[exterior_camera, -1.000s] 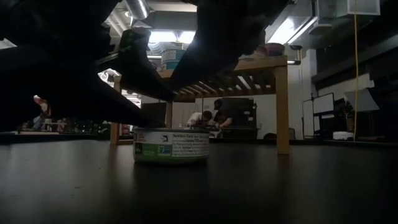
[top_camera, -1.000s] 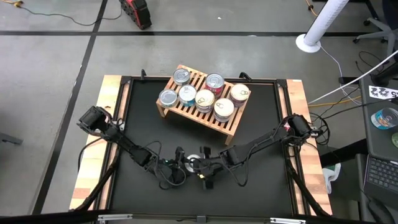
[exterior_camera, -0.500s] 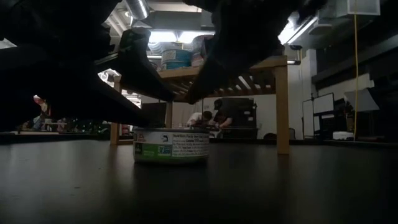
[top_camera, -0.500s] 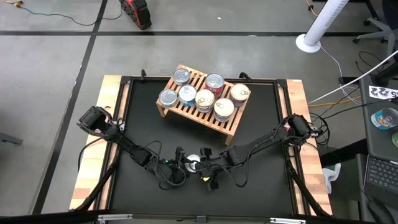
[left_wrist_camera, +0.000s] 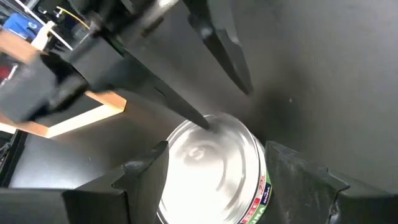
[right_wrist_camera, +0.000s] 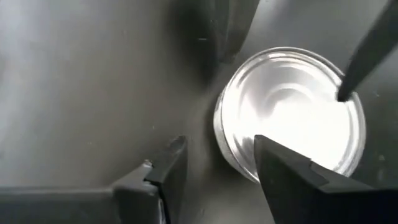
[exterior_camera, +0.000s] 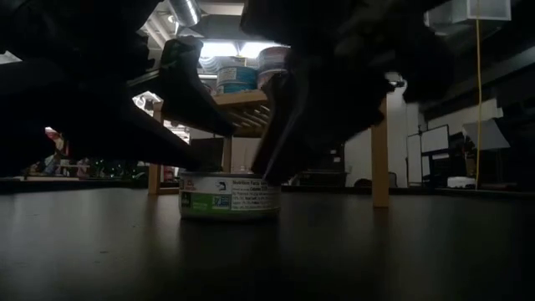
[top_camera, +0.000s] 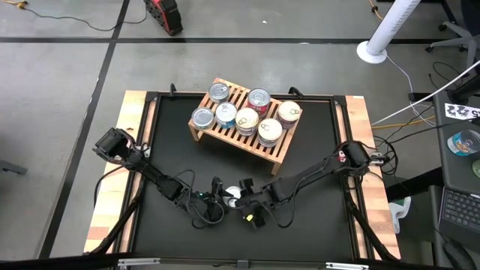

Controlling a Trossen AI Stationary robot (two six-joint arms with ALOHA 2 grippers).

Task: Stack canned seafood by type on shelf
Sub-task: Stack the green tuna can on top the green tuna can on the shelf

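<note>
A small round flat tin with a bright silver lid and a green-and-white side label stands upright on the black table top, alone near the centre of the table top. Both dark arms meet over it. The left gripper reaches in from the left front, its two dark fingers spread wide on either side of the tin and not pressing it, so the claw is released. The right gripper comes in from the right edge; its fingers stand parted, one over the lid and one outside the rim, and they grasp nothing. In the low view the tin rests flat on the table under both arms.

The low rack of light wooden slats sits askew near the middle of the back edge, carrying seven more round tins with silver or cream lids, in two rows
</note>
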